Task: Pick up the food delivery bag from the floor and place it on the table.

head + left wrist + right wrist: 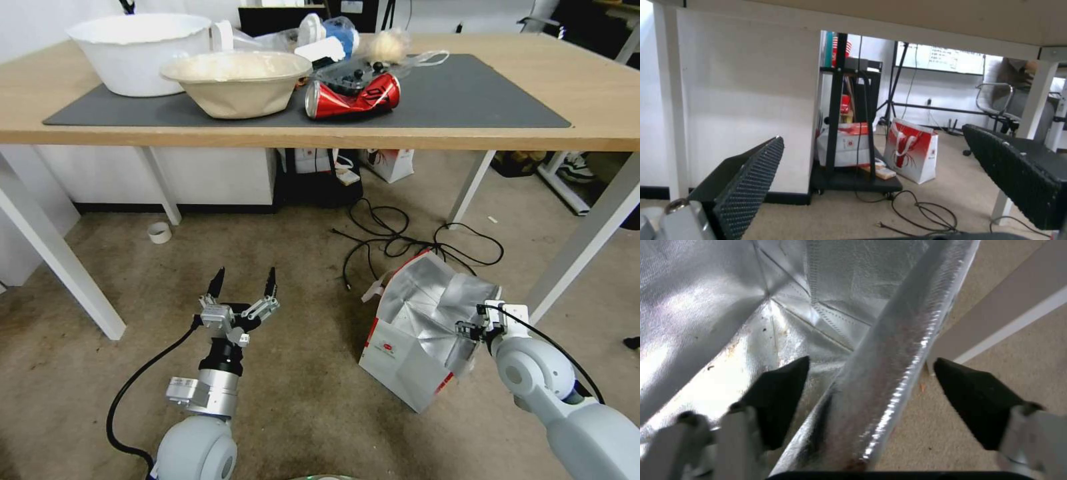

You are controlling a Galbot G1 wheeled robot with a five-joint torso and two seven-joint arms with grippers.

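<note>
- On the floor (280, 400) beside the table (600, 87) leg, your food delivery bag (407, 347) stands open.
- Your right gripper (871, 400) straddles its foil wall, fingers spread; close squarely on the rim before lifting.
- Keep the left gripper (243, 287), also spread, hovering clear.

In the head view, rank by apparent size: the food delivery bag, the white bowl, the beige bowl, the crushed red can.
1. Food delivery bag, though it sits farther from the camera.
2. White bowl and beige bowl: too alike to rank.
3. Crushed red can, smallest.
</note>
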